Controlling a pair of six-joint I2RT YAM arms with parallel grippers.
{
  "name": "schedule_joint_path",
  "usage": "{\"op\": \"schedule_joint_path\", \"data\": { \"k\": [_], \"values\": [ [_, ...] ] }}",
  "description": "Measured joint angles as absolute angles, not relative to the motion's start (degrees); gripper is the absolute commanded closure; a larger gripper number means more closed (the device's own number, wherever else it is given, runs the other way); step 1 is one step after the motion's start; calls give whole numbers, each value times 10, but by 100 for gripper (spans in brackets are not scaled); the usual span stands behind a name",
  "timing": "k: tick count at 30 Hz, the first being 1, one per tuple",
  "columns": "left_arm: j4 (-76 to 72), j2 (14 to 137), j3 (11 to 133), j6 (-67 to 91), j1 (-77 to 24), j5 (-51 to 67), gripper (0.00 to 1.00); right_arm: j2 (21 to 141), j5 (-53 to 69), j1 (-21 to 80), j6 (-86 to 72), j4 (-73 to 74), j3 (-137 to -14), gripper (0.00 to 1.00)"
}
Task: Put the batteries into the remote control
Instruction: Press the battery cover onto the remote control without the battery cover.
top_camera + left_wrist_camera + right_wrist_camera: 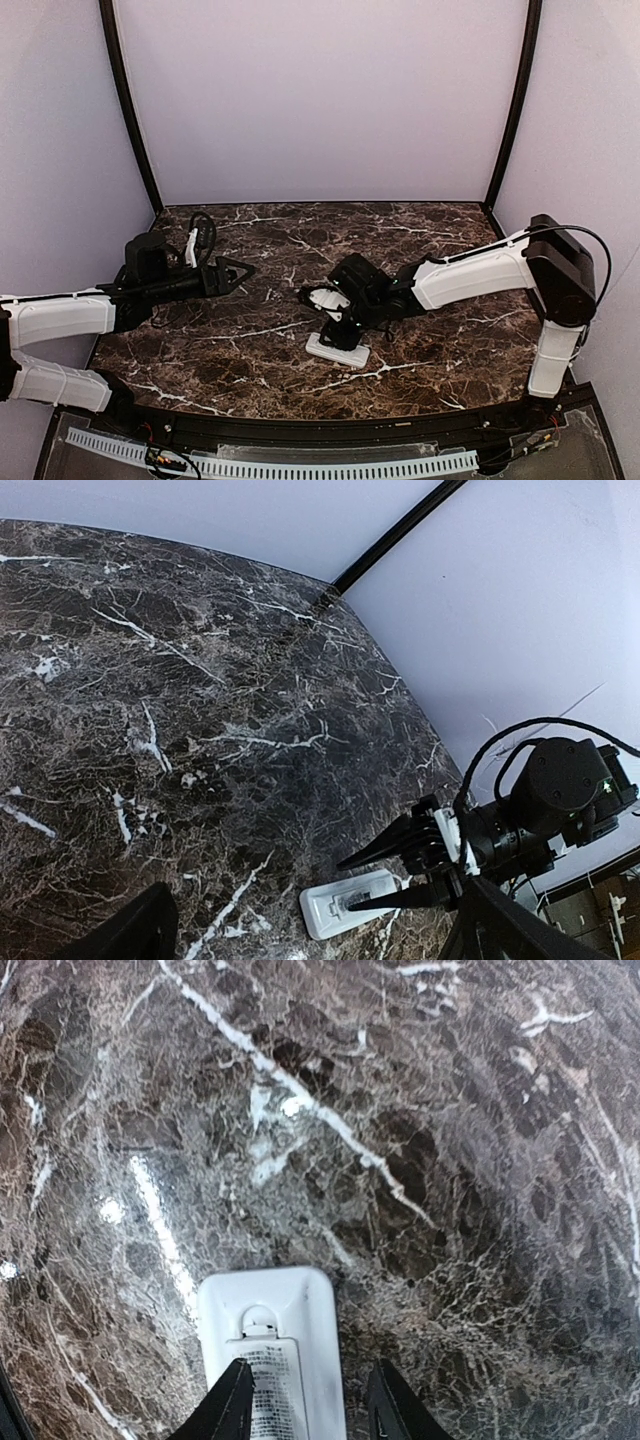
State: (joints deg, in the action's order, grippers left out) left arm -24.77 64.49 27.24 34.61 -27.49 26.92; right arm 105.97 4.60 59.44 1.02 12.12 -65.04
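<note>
The remote control lies flat on the dark marble table, just below the centre of the overhead view. It is a slim white slab with rounded corners.

The right wrist view has it at bottom centre and shows it closest. There is a small arched notch near its rounded end, and below that a panel of fine grey print, too small to read. The left wrist view catches it at the lower edge, from the side, with a darker patch in its middle that I cannot make out.

That view shows the right pincer from outside. Its two black fingers stand apart, slanting down over the remote with nothing between them. Whether they touch it I cannot tell.

Overhead, the left pincer hangs in the left half of the frame, spread wide and well apart from the remote.
</note>
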Motion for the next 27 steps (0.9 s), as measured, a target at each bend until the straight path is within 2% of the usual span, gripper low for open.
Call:
{"op": "schedule_joint_path", "data": {
  "k": [19, 23, 27],
  "values": [
    [-219, 655, 283, 330, -275, 256, 1, 1072, 54, 591, 10, 102, -639, 62],
    [-158, 684, 325, 302, -291, 228, 2, 1066, 56, 591, 10, 98, -630, 62],
    [-90, 748, 391, 262, -349, 183, 1, 1061, 58, 590, 10, 98, -624, 63]
  ]
}}
